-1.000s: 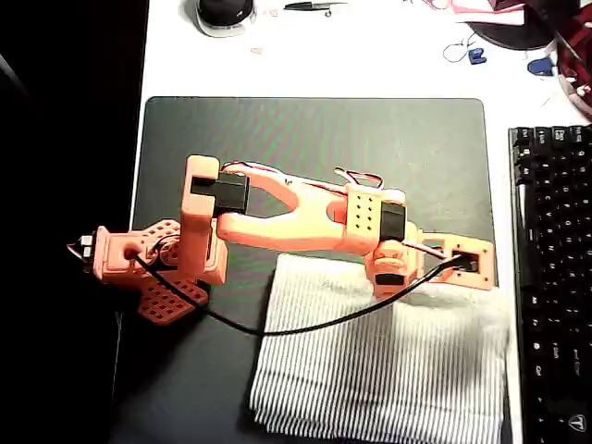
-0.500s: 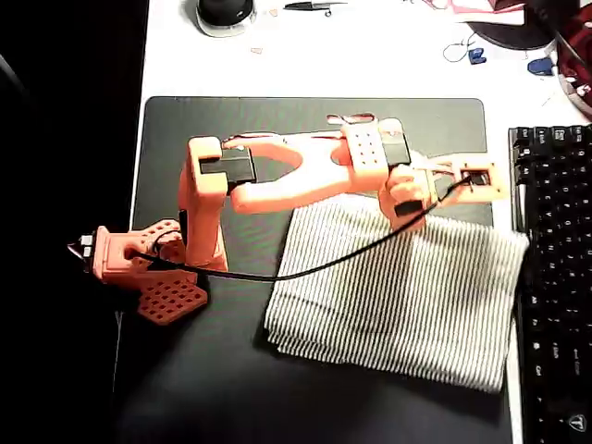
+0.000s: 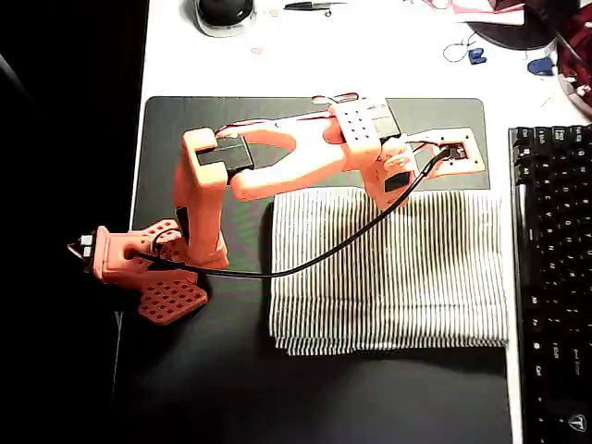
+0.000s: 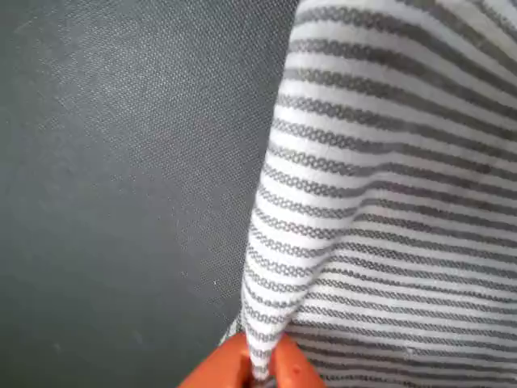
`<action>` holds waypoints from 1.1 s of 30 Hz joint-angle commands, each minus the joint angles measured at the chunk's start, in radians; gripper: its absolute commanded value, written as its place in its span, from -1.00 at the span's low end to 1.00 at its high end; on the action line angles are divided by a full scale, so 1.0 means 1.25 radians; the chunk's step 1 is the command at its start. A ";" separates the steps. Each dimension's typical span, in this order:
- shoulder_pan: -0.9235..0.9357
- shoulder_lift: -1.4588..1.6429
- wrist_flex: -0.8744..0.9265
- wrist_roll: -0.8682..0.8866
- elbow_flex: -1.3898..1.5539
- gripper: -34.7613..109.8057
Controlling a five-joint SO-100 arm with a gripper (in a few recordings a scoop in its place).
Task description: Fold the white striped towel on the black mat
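Note:
The white striped towel (image 3: pixel 416 287) lies flat on the black mat (image 3: pixel 203 388), right of the mat's middle, with its right edge near the mat's right side. My orange gripper (image 3: pixel 386 192) sits at the towel's top edge. In the wrist view the gripper (image 4: pixel 260 370) is shut on a raised fold of the towel (image 4: pixel 388 202), with bare mat (image 4: pixel 121 162) to the left. A black cable from the arm drapes across the towel's upper left part.
A black keyboard (image 3: pixel 555 277) lies just right of the mat, close to the towel's right edge. The arm's orange base (image 3: pixel 139 268) stands at the mat's left edge. A round black object (image 3: pixel 224 11) and small clutter sit on the white desk above the mat.
The gripper has moved up the overhead picture, dragging the towel by its top edge. The towel has slid from the mat's lower right toward its middle and now lies straighter.

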 commanded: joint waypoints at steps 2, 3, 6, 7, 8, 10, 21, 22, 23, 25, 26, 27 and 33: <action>0.015 0.048 -0.025 0.016 0.001 -0.45; 0.018 0.060 -0.025 0.020 0.007 -0.43; 0.034 0.119 -0.044 0.031 0.063 -0.43; 0.042 0.145 -0.054 0.033 0.090 -0.45; 0.050 0.174 -0.066 0.037 0.118 -0.47; 0.072 0.239 -0.082 0.044 0.174 -0.52; 0.175 0.643 -0.134 0.034 0.562 -0.52; 0.184 0.680 -0.142 0.034 0.596 -0.52; 0.193 0.715 -0.144 0.033 0.627 -0.52; 0.211 0.783 -0.168 0.031 0.695 -0.52; 0.221 0.819 -0.194 0.020 0.741 -0.52; 0.228 0.855 -0.226 0.013 0.787 -0.52; 0.254 1.036 -0.261 0.000 0.942 -0.52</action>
